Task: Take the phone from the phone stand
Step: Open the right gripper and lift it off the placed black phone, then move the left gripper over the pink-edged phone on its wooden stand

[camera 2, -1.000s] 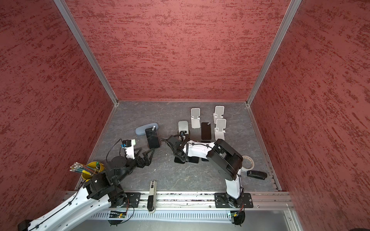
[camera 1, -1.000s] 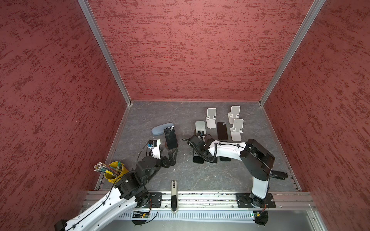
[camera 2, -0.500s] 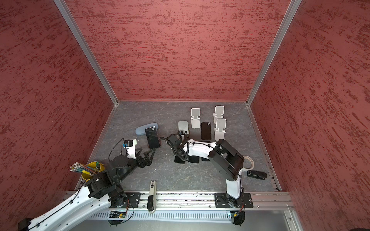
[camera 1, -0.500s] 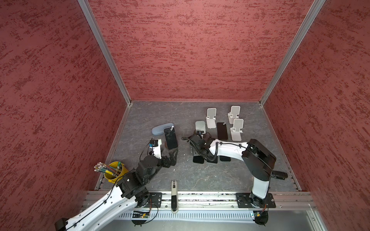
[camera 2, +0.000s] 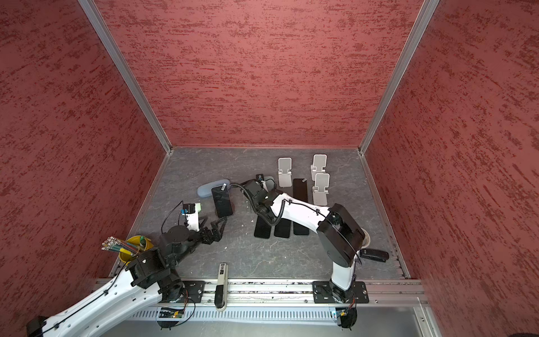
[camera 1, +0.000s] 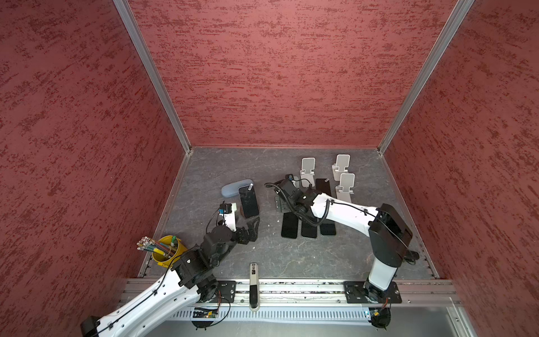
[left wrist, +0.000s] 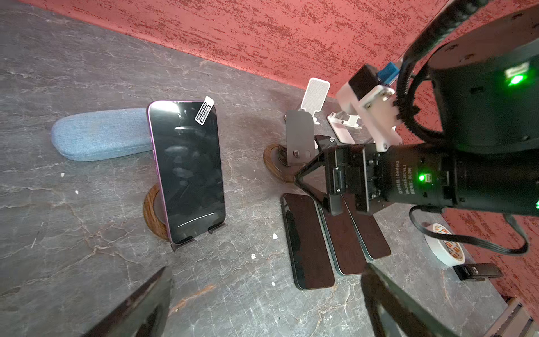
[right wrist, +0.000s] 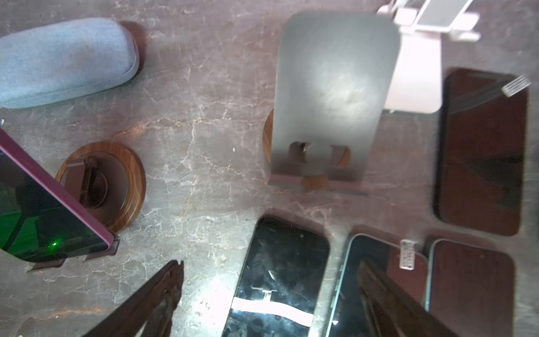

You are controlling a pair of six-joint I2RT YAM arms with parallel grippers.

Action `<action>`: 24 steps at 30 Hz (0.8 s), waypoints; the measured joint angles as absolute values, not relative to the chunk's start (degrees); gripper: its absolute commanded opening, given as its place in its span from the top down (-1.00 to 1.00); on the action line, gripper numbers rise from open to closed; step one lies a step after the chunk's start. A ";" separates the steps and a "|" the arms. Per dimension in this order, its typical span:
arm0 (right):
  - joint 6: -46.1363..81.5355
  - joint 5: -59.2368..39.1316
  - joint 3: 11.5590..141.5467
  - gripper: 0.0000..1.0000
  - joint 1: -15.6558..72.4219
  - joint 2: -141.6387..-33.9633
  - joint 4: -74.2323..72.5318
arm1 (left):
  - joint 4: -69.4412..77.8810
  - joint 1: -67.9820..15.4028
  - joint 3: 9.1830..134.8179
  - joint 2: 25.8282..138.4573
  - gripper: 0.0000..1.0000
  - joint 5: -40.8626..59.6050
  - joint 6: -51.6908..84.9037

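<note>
the purple phone (left wrist: pixel 186 172) leaned on its phone stand (left wrist: pixel 154 214), not yet taken; the left claw (camera 2: pixel 213 224) hung near it, wide open and empty, and the right claw (right wrist: pixel 269 264) was open and empty too. next the left claw probably had to close on the phone's edges.
</note>
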State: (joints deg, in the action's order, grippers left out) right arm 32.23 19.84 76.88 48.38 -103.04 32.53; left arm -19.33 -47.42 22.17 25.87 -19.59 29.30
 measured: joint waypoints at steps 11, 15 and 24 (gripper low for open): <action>27.46 19.81 78.85 -0.96 44.86 -103.02 32.77 | -23.62 -46.57 25.30 32.25 -0.99 -22.24 31.77; 26.02 19.79 79.85 -0.97 44.18 -103.04 32.64 | -25.93 -45.95 27.07 34.87 -0.99 -23.14 33.17; 22.20 19.53 82.13 -0.97 43.44 -103.57 31.07 | -28.99 -44.80 30.04 40.01 -0.99 -24.25 35.24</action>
